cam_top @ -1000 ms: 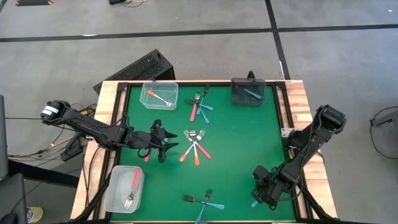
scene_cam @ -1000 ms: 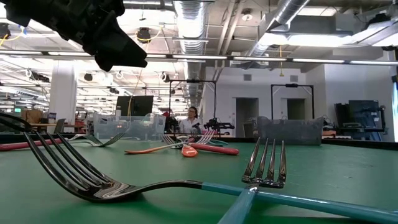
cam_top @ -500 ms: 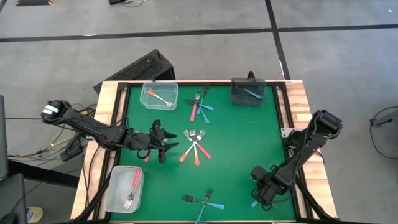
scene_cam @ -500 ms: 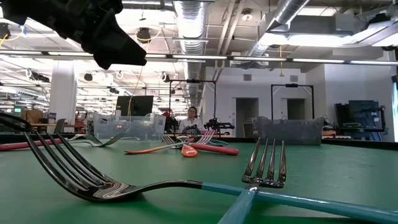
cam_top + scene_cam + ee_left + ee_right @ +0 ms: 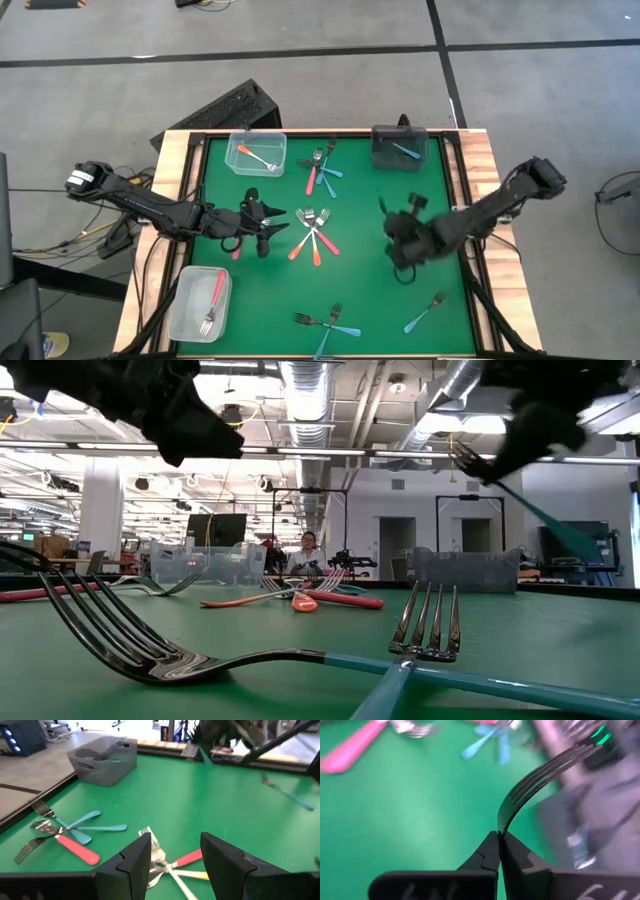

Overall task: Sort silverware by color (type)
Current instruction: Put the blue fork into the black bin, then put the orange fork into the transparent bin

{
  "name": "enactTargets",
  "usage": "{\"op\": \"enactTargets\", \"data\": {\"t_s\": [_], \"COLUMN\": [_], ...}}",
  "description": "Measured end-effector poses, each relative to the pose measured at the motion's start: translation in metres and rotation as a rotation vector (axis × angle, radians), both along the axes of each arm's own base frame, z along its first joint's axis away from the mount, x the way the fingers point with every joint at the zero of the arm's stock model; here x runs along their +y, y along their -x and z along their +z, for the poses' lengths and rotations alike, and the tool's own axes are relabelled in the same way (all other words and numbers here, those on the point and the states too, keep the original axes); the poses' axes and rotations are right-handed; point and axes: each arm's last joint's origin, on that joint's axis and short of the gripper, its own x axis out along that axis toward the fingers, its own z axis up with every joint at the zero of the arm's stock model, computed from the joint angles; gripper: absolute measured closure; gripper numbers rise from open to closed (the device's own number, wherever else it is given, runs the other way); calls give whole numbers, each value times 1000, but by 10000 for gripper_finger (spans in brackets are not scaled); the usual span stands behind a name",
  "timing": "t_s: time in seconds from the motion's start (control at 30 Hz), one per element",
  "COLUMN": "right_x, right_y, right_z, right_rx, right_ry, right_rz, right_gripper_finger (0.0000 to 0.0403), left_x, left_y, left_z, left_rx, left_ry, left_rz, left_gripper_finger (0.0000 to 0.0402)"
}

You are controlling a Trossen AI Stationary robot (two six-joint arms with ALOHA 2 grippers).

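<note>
right gripper [image 5: 400,240] gripping fork [image 5: 540,775], dark bin [image 5: 400,148] beyond

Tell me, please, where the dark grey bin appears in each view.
High view: the dark grey bin sits at the table's far edge, right of centre.
Low view: in the background, right of centre.
Left wrist view: upper left.
Right wrist view: too blurred to tell.
Shared landmark: the green tabletop it stands on.

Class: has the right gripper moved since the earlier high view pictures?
Yes. The right gripper, shut on a blue-handled fork, has gone from the table's near right corner up toward the dark bin.
</note>
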Motion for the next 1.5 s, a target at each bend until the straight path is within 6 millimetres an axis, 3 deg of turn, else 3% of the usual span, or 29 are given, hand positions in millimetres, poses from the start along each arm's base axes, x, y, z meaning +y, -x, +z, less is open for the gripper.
{"op": "enactTargets", "data": {"t_s": [0.17,0.4,0.63,0.73,0.97,1.13,1.23,1.37,1.5], "right_x": [-59,-147,-208,-227,-255,-265,-267,-263,-248], "right_y": [-12,-15,-10,-8,-1,2,5,8,14], "right_z": [20,37,27,20,-4,-11,-8,6,27], "right_rx": [108,146,346,347,341,354,339,256,5], "right_ry": [156,119,221,200,52,27,41,91,11], "right_rz": [18,97,202,199,159,134,98,-84,-213], "right_gripper_finger": [369,387,374,370,351,319,294,273,270], "left_x": [4,9,9,9,10,12,14,17,22], "left_y": [2,1,2,2,3,3,2,2,1], "left_z": [-5,-6,-6,-7,-8,-8,-8,-8,-8], "left_rx": [15,20,26,29,46,46,45,43,42], "left_ry": [-25,-27,-35,-36,-41,-63,-59,-53,-44], "left_rz": [34,58,73,74,91,114,128,146,157], "left_gripper_finger": [244,244,244,244,244,244,244,244,244]}}
